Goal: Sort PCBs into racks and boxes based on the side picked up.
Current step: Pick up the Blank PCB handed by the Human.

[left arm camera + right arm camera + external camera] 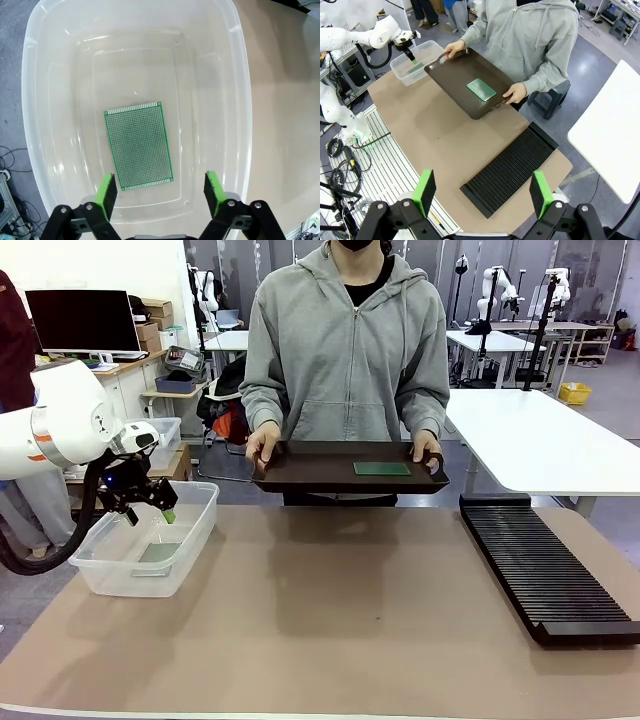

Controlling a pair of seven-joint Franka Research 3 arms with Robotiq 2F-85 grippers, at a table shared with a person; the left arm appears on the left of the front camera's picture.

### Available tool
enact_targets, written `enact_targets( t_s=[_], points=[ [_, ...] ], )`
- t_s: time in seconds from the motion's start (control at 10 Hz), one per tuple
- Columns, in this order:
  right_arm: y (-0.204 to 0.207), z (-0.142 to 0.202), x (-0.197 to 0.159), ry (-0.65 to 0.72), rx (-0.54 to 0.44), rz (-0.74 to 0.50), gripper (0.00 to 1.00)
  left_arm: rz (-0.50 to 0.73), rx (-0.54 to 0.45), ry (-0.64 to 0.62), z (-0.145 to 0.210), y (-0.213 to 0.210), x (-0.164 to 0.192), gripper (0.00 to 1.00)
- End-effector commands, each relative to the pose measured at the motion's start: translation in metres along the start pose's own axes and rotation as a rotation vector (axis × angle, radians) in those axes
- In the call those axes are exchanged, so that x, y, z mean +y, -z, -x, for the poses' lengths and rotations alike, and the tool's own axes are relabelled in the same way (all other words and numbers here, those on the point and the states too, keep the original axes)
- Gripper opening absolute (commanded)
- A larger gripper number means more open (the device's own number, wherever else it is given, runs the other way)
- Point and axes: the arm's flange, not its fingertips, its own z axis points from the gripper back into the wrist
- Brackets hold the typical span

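Green pads (107, 194) of the left jaws rise from the lower edge of the left wrist view, set wide apart with nothing between them.

1. First PCB (139, 146): lies flat on the floor of the clear tub (241, 100), at frame centre, below the pads and not touching them. This board is judged sorted.
2. Second PCB (381, 469): lies flat on the dark tray (300, 475), upper centre of the front view. The tray is held above the tabletop (330, 630) by the person's hands (262, 445), one at each end.
3. Rack (545, 575): at the right of the front view, slots empty.
4. Right jaws: apart and empty, high over the tabletop in the right wrist view.

Step in hand, as judged: clear the tub, then pick up the second PCB.

- Raise the left jaws straight up past the tub rim before any sideways travel.
- Keep the jaws apart throughout the approach.
- Expect the hand-held tray to shift; line up on the board late.
- A thin board lying flat gives little to grip; take it by opposite edges.
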Motion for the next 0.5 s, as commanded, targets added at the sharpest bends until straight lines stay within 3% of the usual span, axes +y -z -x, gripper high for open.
enact_targets(
  t_s=[0.0, 0.1, 0.4],
  points=[
    [0.000, -0.001, 0.002, -0.007, -0.004, -0.006, 1.00, 0.000, 0.000, 0.000, 0.000, 0.000, 0.000, 0.93],
    [0.000, -0.001, 0.002, -0.007, -0.004, -0.006, 1.00, 0.004, -0.048, 0.108, -0.001, -0.029, 0.006, 0.93],
    [0.000, -0.001, 0.002, -0.007, -0.004, -0.006, 1.00, 0.112, -0.008, 0.249, -0.008, -0.094, 0.032, 0.93]
  ],
)
